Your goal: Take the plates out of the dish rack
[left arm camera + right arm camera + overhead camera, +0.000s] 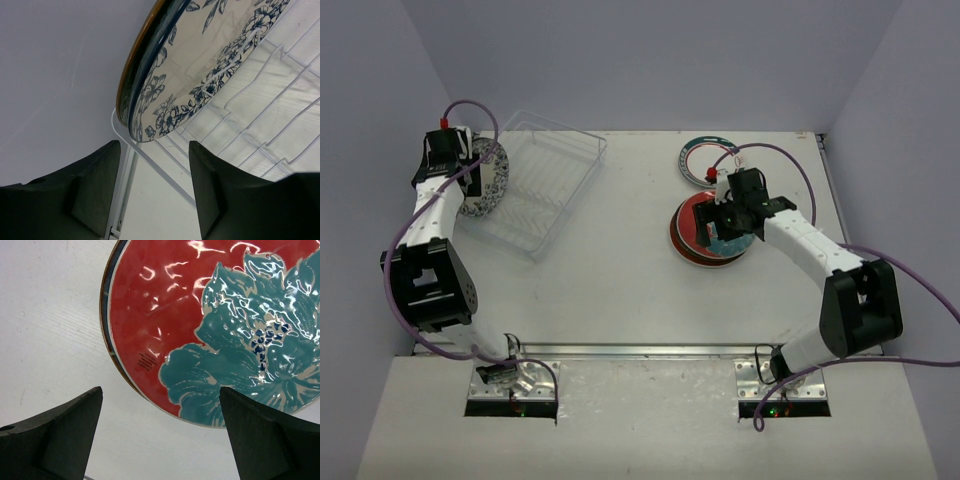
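The clear dish rack (552,172) lies at the back left; its ribs show at the right of the left wrist view (280,105). One white plate with dark floral speckles (488,182) stands on edge at the rack's left end, also in the left wrist view (200,65). My left gripper (468,165) is open and empty just short of the plate's rim, with its fingers apart (154,146). A stack of plates (705,232), topped by a red plate with a teal flower (215,325), lies on the table at the right. My right gripper (722,215) hovers over the stack, open and empty (160,390).
A white plate with a teal-red ring (704,160) lies flat behind the stack, near the back edge. Grey walls close in the table on the left, back and right. Both arms' purple cables loop above the table.
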You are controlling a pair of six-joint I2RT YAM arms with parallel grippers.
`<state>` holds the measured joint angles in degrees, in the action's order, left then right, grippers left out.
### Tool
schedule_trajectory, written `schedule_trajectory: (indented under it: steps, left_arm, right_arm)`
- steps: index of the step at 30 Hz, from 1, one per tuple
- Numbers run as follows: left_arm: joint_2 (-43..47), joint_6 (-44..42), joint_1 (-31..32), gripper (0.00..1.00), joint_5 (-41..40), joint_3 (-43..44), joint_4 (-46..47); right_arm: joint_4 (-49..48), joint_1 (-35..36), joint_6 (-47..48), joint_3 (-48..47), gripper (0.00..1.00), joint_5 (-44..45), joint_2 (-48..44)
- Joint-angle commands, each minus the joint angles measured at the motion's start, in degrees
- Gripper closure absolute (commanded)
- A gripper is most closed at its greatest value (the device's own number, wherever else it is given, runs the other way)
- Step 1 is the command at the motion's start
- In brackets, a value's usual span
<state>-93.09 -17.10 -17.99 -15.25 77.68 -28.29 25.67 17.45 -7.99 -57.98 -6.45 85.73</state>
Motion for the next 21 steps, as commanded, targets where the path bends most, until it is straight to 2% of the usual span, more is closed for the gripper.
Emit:
schedule_trajectory:
  steps: [1, 11, 21]
  left_arm:
    - [-0.74, -0.04, -0.78, 0.45, 1.99, 3.32, 1.69]
    - [-1.88, -0.28, -0.73, 0.45, 4.19, 3.62, 1.76]
    - [-2.97, -2.88, -0.79, 0.46, 7.16, 4.01, 6.93]
  right_arm:
    - [-1.80, 0.30, -0.66, -1.40, 0.01, -0.58, 0.72]
    - [-1.73, 0.30, -0.66, -1.88, 0.01, -0.81, 1.43]
    - [-2.06, 0.39, -0.54, -1.67, 0.01, -0.81, 1.58]
